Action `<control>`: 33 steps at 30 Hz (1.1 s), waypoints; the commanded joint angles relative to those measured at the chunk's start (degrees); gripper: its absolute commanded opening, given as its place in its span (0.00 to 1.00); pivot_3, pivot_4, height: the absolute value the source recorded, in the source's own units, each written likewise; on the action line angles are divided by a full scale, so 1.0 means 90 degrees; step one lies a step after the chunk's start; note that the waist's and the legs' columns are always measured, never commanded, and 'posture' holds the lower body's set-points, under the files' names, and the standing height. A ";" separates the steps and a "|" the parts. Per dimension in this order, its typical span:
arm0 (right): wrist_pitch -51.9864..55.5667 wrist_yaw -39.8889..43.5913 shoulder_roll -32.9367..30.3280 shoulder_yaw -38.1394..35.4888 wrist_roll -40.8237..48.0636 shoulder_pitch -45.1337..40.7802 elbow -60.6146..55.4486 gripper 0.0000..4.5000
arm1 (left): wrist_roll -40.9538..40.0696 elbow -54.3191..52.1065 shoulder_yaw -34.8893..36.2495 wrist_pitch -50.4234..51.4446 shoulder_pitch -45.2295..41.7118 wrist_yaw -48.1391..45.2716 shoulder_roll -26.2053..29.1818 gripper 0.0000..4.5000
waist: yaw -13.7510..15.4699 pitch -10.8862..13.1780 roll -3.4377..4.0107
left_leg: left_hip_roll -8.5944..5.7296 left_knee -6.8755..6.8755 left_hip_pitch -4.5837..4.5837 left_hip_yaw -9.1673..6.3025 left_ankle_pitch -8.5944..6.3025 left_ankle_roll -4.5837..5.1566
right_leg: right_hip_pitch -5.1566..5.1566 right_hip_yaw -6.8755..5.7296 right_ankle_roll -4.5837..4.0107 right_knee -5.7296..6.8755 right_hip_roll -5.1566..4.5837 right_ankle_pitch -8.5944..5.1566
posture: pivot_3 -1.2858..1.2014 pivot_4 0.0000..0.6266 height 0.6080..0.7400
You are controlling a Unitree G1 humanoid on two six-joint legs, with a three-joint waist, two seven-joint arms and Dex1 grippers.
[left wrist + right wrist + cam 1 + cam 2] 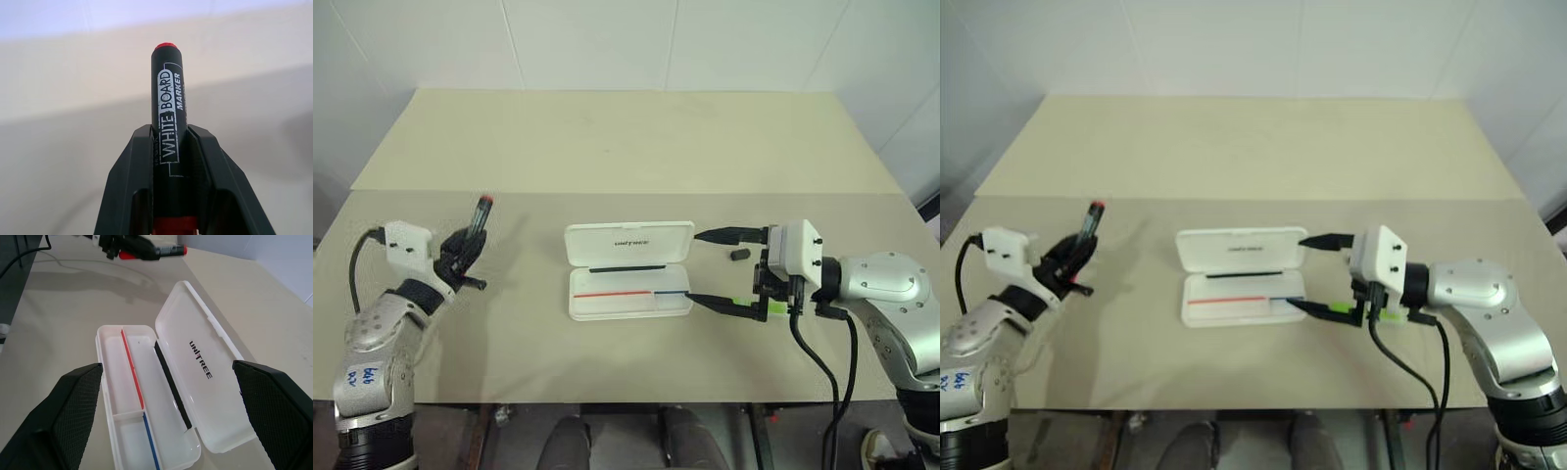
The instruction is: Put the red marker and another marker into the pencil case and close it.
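Observation:
The red marker (481, 213), black-bodied with a red end, is lifted off the table at the left. My left gripper (465, 250) is shut on it, and the left wrist view shows the marker (166, 98) clamped between the two fingers (132, 186). The white pencil case (629, 243) lies open mid-table with its lid flat on the far side and its tray empty (146, 396). My right gripper (695, 266) stands open at the case's right end, pointing at it. The lime-green marker (744, 302) lies on the table under that gripper's nearer finger.
A small black stub (738, 255) lies on the table between the right gripper's open fingers, as seen from above. The table's seam runs across behind the case, and the far half of the tabletop (626, 137) is bare up to the white wall.

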 commanded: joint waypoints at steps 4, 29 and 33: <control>-0.0380 -0.0023 -0.0084 -0.0238 -0.0275 0.0024 0.0363 1.00 | -0.0621 -0.1474 -0.0375 0.0239 -0.0222 -0.0608 0.0583 0.14 | -0.0024 0.0002 -0.0004 | 0.0001 -0.0001 0.0001 0.0001 0.0000 0.0000 | 0.0000 0.0001 0.0000 0.0001 0.0003 0.0000 | 0.52 0.24 1.00; 0.0087 -0.0715 -0.0343 -0.1153 -0.0122 0.1153 -0.0799 1.00 | 0.1758 0.2091 -0.3808 -0.2990 -0.2448 -0.4217 0.1257 0.14 | -0.0019 0.0006 -0.0003 | 0.0002 -0.0001 -0.0004 0.0008 -0.0001 0.0004 | -0.0002 0.0006 0.0000 -0.0009 0.0013 -0.0001 | 0.52 0.24 1.00; 0.0222 -0.0922 -0.0301 -0.1181 -0.0080 0.1269 -0.1029 1.00 | 0.1978 0.2565 -0.3992 -0.2940 -0.2936 -0.4081 0.0883 0.14 | -0.0016 0.0007 -0.0005 | 0.0002 0.0002 -0.0005 0.0007 -0.0002 0.0004 | -0.0001 0.0006 0.0002 -0.0006 0.0013 0.0000 | 0.52 0.24 1.00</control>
